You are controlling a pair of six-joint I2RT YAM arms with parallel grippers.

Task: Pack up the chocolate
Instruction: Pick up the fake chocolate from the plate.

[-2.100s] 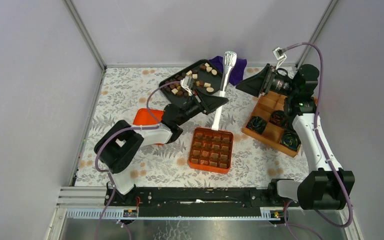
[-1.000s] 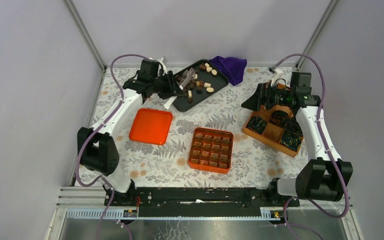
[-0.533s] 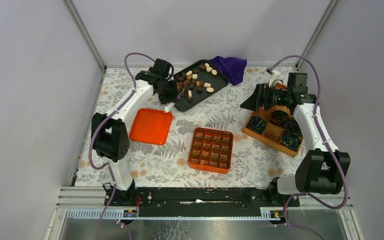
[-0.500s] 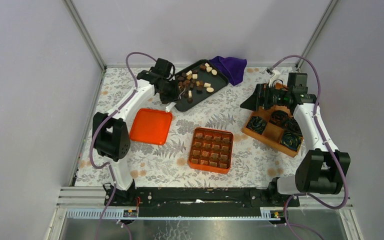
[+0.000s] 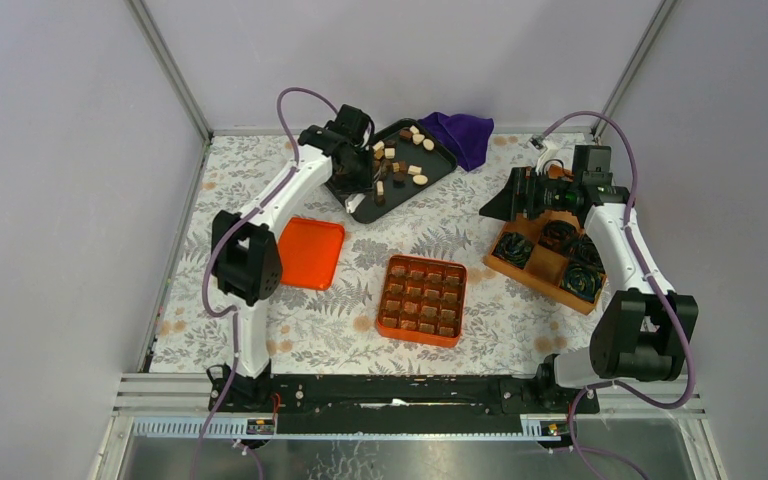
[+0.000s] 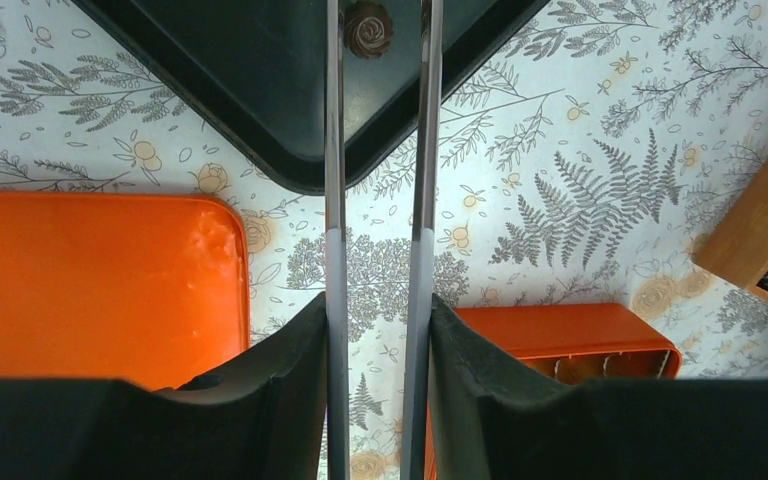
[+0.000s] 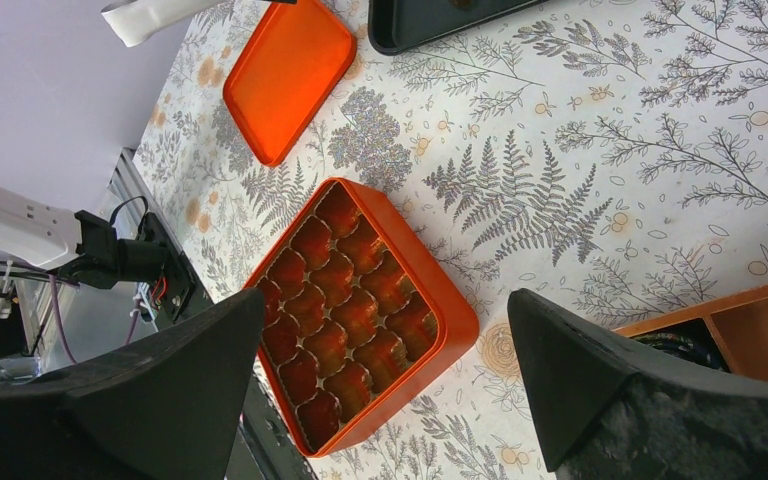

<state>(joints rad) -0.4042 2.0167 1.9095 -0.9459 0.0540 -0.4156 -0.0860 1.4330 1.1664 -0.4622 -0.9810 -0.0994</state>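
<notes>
Loose chocolate pieces (image 5: 400, 165), brown and cream, lie on a black tray (image 5: 430, 172) at the back. My left gripper (image 5: 355, 175) is over the tray's left part, shut on metal tongs (image 6: 335, 200). In the left wrist view (image 6: 378, 305) the tong arms run up over the tray (image 6: 260, 80), and a round brown chocolate (image 6: 368, 28) lies between them. I cannot tell whether it is pinched. The orange box (image 5: 422, 300) with cup-lined cells stands in the middle. My right gripper (image 5: 487, 207) is open and empty, above the table and well clear of the box (image 7: 440, 300).
The orange lid (image 5: 305, 252) lies left of the box and shows in the left wrist view (image 6: 90, 280). A wooden box (image 5: 535, 255) holding dark crinkled rolls stands at the right. A purple cloth (image 5: 458, 135) lies behind the tray.
My left arm has swung left, from the middle of the table to the tray's left side, then a little right over the tray, carrying the tongs. The right arm has hardly moved in the last second.
</notes>
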